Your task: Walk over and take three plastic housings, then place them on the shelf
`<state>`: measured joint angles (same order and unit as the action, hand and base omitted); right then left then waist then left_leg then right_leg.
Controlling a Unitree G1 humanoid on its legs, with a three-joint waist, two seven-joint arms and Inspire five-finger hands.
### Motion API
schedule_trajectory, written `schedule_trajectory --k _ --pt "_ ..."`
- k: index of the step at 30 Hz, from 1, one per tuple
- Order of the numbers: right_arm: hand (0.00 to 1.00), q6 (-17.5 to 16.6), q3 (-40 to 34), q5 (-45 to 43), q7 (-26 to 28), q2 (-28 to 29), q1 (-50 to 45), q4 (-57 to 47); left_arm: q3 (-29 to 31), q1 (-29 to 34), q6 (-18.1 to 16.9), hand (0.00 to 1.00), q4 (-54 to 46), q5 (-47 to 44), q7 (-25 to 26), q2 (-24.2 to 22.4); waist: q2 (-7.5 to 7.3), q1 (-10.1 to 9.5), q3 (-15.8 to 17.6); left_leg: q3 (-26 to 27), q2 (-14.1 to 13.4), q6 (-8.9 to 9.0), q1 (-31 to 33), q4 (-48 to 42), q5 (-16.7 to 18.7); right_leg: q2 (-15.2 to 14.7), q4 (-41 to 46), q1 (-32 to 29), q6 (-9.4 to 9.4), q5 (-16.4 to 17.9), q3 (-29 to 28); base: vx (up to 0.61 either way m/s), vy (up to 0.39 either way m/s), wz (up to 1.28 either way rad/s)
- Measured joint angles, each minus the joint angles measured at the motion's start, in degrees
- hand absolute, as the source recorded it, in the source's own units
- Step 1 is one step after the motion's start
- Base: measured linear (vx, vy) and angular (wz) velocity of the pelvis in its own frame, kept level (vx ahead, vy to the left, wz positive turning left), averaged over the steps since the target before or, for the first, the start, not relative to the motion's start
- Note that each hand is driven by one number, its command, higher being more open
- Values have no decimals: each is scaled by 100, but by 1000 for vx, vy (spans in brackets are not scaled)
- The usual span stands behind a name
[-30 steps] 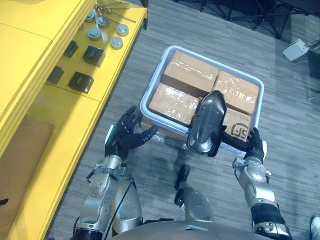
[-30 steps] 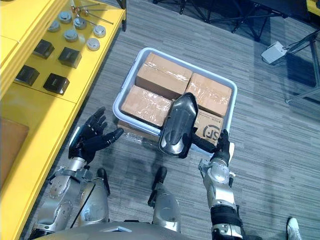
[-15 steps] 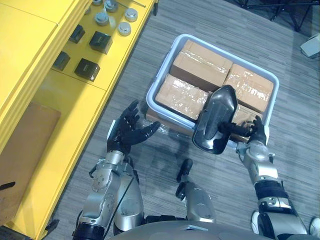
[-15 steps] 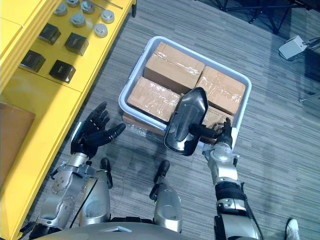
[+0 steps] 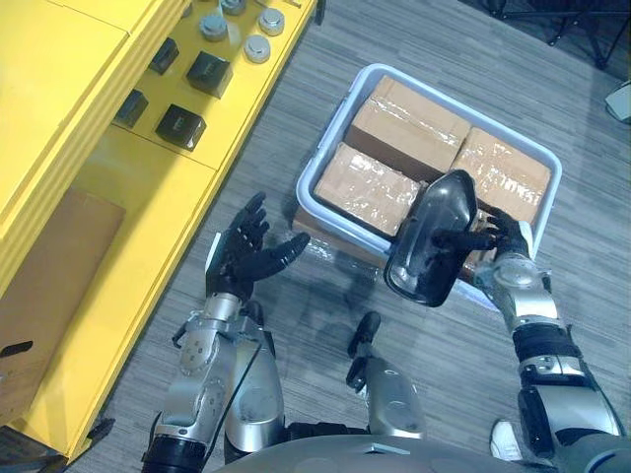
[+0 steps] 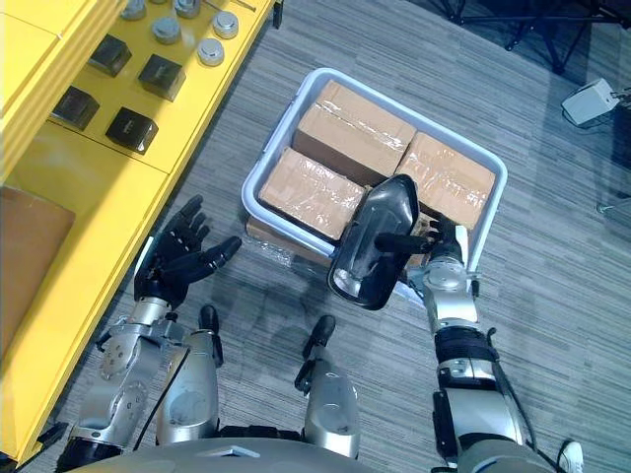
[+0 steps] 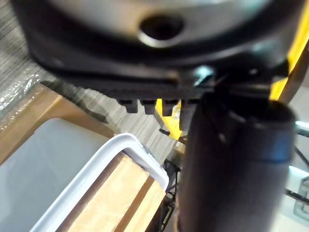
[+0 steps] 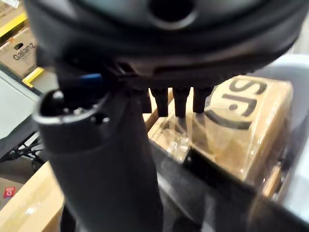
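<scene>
Over the last second the whole view shifted, so the camera moved. Your right hand (image 5: 501,241) stayed open at the glossy black oval plastic housing (image 5: 429,246), right of centre, above the near rim of the white plastic tub (image 5: 332,133) of taped brown cartons (image 5: 409,123). With no grip yet, the first pickup was still to come. Your left hand (image 5: 242,258), lower left, stayed spread and empty near the yellow shelf (image 5: 89,197). One carton bore black print.

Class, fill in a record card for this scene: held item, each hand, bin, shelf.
held item: none yet; black plastic housing, above the bin's near edge
right hand: open at the housing
left hand: open, empty
bin: white, holding taped cardboard boxes
shelf: yellow, on the robot's left, bearing black blocks and round metal parts
</scene>
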<state>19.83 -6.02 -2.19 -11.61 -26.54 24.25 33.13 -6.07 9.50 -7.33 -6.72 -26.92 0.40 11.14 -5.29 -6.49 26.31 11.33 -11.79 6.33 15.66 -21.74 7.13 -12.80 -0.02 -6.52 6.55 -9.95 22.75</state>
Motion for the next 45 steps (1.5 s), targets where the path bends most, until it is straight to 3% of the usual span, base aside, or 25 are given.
schedule_trajectory --k 5,9,25,31,34,37,45 --pt "0 295 103 202 280 -20 30 96 22 6 1 100 0 -1 1 2 -2 -1 1 -4 7 -3 -2 29 -33 -4 0 0 -2 1 6 -30 5 1" --pt "0 345 417 514 403 14 -13 31 32 5 1 100 0 -33 27 -2 -30 1 16 -6 14 0 -13 99 -81 -3 0 -14 -7 4 16 0 0 0" --pt "0 490 84 532 68 169 52 -52 344 65 -21 100 -3 -448 271 -147 -50 -26 62 13 43 5 -36 214 -158 -14 -1 -57 -17 11 13 -2 1 0" --pt "0 288 -94 550 -754 169 26 -468 429 289 -252 100 16 -435 259 -301 43 10 146 73 169 -5 -230 565 -351 -118 26 -52 -15 13 39 -8 2 1" --pt "0 12 -250 786 -1245 167 39 -954 460 259 -299 100 15 -446 65 -333 98 52 177 87 182 -7 -266 612 -383 -131 45 -53 -17 16 32 -8 5 -2" --pt "0 -331 -279 1079 -1518 84 146 -1127 396 88 -126 100 14 -697 -331 -334 111 64 169 141 203 -15 -340 648 -393 -157 83 -54 -18 21 -21 -19 25 -6" --pt "0 -828 144 1263 -1598 -219 873 -635 -391 -1071 1098 100 376 -1143 -1096 14 161 198 144 235 235 -36 -391 665 -403 -184 88 -82 1 -2 -157 -16 18 -5"
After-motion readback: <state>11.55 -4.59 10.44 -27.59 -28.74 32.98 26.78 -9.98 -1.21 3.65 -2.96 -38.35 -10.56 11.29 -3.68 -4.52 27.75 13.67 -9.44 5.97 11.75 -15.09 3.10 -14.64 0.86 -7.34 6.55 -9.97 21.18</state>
